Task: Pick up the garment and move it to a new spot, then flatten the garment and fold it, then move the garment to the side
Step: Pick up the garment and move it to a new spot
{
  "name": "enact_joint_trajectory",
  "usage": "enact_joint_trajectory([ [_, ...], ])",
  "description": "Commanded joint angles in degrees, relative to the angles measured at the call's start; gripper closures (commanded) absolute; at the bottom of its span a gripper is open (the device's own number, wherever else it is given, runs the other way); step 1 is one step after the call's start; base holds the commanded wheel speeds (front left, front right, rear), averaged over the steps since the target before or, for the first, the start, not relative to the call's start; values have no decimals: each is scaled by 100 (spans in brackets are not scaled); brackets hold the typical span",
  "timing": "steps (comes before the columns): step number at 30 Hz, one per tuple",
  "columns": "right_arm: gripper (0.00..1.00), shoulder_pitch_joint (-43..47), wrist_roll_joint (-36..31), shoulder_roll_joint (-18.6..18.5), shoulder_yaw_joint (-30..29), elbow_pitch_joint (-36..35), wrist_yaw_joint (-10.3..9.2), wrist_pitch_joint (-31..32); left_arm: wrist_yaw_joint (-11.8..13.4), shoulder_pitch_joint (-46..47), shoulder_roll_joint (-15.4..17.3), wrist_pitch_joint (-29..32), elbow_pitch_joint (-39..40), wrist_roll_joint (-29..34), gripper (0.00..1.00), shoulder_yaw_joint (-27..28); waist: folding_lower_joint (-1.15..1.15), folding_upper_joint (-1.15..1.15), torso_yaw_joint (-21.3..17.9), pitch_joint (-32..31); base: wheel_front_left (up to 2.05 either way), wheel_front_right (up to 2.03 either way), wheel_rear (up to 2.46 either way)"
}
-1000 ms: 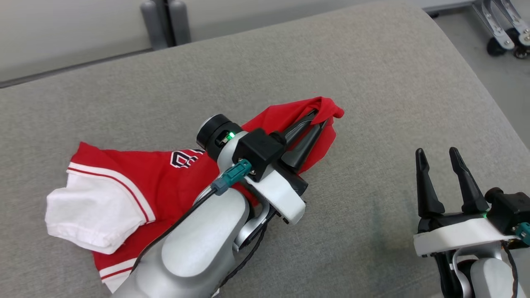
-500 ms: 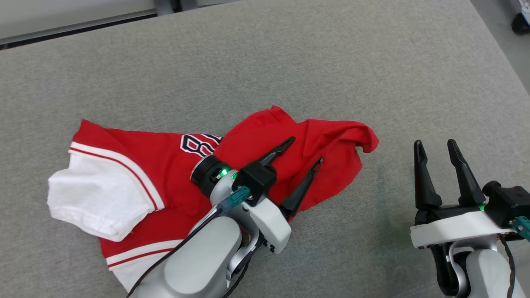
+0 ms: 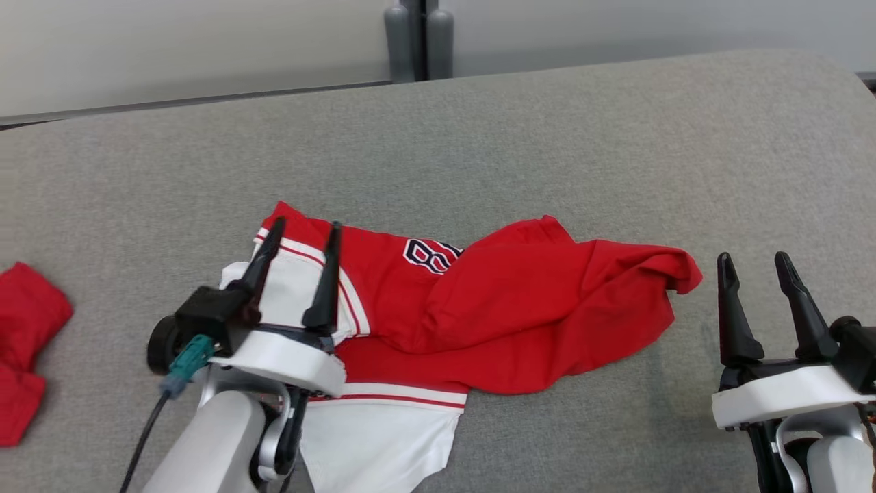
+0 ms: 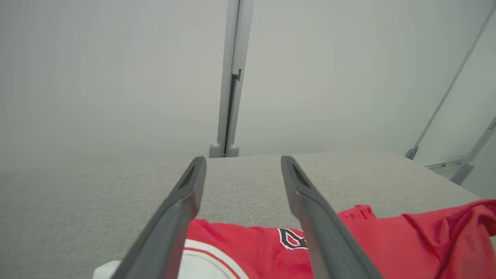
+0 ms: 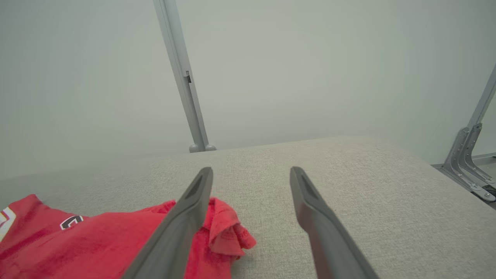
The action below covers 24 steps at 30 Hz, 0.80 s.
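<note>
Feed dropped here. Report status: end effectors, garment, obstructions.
Left end effector open, empty, over garment, white-sleeve end. Right end effector open, empty, off its red end. Garment crumpled, unfolded, on grey table top. Second red cloth far left, apart.

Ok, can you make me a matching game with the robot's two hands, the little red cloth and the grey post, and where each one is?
Things: 1 left gripper; 2 right gripper; 3 red cloth; 4 grey post.
Places: A behind the far edge of the grey surface; B over the white sleeve of the jersey; C at the far left; D over bare surface, right of the jersey.
Pairs: 1-B, 2-D, 3-C, 4-A.
</note>
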<state>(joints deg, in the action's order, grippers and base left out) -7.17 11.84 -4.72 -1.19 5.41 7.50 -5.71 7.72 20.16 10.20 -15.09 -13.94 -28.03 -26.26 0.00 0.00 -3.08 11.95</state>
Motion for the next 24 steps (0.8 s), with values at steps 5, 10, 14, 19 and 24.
enact_joint_trajectory([
  [5, 0, 246, -52, -62, -72, -192, -2, 194, -5, -538, 185, -8, 210, 92, 0, 815, 0, 0, 421, -398, 0, 0, 0],
  [10, 0, 460, -59, -53, -73, -347, -2, 374, -156, -974, 346, -6, 229, 167, 0, 1306, 0, 0, 534, -634, 0, 0, 0],
  [14, 0, 640, -23, -77, -58, -388, -2, 466, -269, -1230, 406, -6, 175, 297, 0, 1411, 0, 0, 559, -826, 0, 0, 0],
  [19, 0, 871, 13, -81, -67, -420, -2, 566, -349, -1466, 402, -6, 107, 436, 0, 1338, 0, 0, 576, -1092, 0, 0, 0],
  [24, 0, 1086, 13, -67, -108, -501, -2, 657, -404, -1635, 410, -6, 50, 454, 0, 1301, 0, 0, 600, -1266, 0, 0, 0],
])
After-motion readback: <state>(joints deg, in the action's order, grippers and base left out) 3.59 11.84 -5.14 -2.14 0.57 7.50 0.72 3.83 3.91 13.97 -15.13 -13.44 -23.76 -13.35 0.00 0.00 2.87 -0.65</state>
